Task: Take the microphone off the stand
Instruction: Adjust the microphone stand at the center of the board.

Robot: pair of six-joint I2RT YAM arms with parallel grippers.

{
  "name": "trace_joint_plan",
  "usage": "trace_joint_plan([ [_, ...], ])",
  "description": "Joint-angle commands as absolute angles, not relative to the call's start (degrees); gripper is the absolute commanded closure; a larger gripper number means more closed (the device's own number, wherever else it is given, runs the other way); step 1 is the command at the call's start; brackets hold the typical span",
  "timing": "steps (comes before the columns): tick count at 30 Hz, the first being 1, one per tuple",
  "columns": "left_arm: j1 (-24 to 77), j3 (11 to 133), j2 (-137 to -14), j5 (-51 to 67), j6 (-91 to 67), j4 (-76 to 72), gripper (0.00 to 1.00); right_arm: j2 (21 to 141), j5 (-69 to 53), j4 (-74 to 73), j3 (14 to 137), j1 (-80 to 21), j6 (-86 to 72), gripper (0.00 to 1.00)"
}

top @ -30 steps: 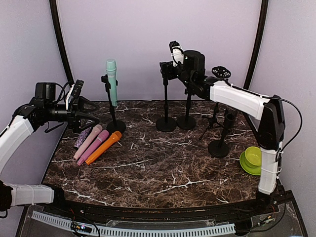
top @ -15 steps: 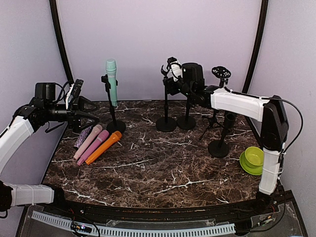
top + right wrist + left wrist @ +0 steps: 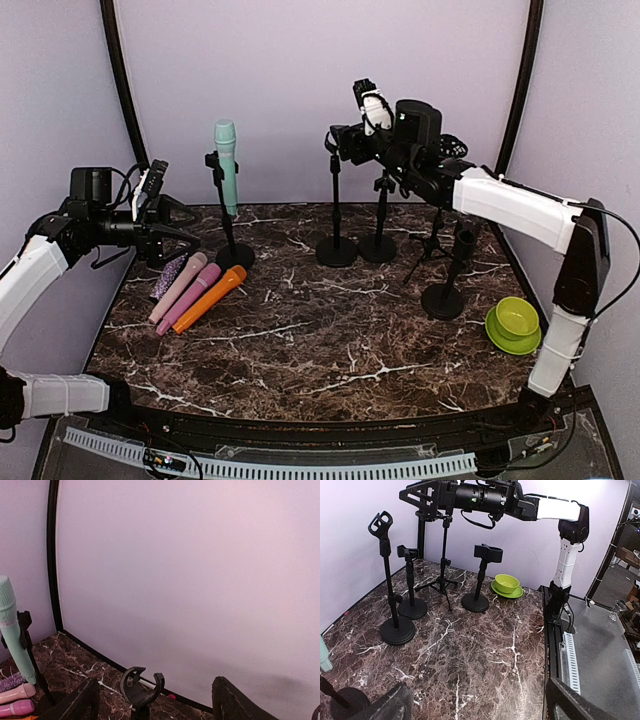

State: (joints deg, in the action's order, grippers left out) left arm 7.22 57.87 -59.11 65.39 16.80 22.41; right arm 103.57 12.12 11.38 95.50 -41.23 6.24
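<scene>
The teal microphone (image 3: 226, 165) stands upright in the clip of its stand (image 3: 230, 235), just ahead of the left tool (image 3: 185, 228) and a little above its fingertips. In the left wrist view only a sliver of it shows at the far left edge, so the tool is not squared up to it. The left tool's fingers are wide apart with nothing between them. The right tool (image 3: 338, 143) is also spread and empty, well away from the microphone, with the clip of an empty stand (image 3: 141, 686) right in front of its fingers. The main risk, as I judge it, is tipping. The stand is a thin pole on a small round base, and a sideways pull against the clip's grip would likely drag the stand over rather than free the microphone. A low approach could close the left tool on the pole or clip instead of the body. If the stand falls toward that tool, it lands among the loose microphones (image 3: 195, 290) lying on the worktop (image 3: 330, 340) below it. The right tool could also knock over the empty stand if it moves forward.
</scene>
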Motion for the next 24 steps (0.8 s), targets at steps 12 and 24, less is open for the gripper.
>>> trace_joint_plan([
  [12, 6.8, 57.3, -57.7, 66.9, 16.8, 22.3, 0.07, 113.3, 19.2, -1.5, 112.3, -40.9, 6.5, 0.25],
  [24, 6.8, 56.9, -57.7, 67.2, 16.1, 21.3, 0.08, 107.7, 14.9, 2.5, 105.8, -40.9, 4.2, 0.28],
])
